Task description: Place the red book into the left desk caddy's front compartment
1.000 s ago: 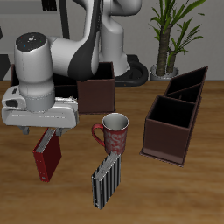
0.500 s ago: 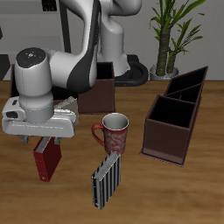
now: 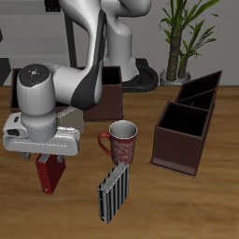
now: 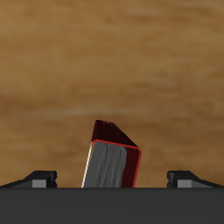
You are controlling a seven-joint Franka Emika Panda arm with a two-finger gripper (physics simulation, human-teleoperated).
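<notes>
Brown wooden table (image 3: pixel 215 210) spread beneath everything, bearing all the props. White and grey Franka arm (image 3: pixel 56 93) bent low over the table's front part, wrist turned down, presumably to come at the book from above. Dark maroon-brown open-topped right desk caddy with slanted walls (image 3: pixel 187 123) set well apart from the arm, beyond the mug; front compartment open and unfilled; the placing not yet done. Second dark box (image 3: pixel 103 93) farther back, largely blocked by the arm. Red patterned mug (image 3: pixel 121 142) between book and caddy. Black-and-white striped book (image 3: pixel 114 192) standing tilted nearer the front edge. Thin red hardcover book with a white page edge (image 3: pixel 49 172) standing upright on the table, directly under the wrist, upper part covered by it. Two-finger gripper (image 4: pixel 111 178) spread wide in the wrist view, a fingertip on either side of the red book, neither visibly touching it. Fingertips just visible below the wrist housing in the exterior view.
</notes>
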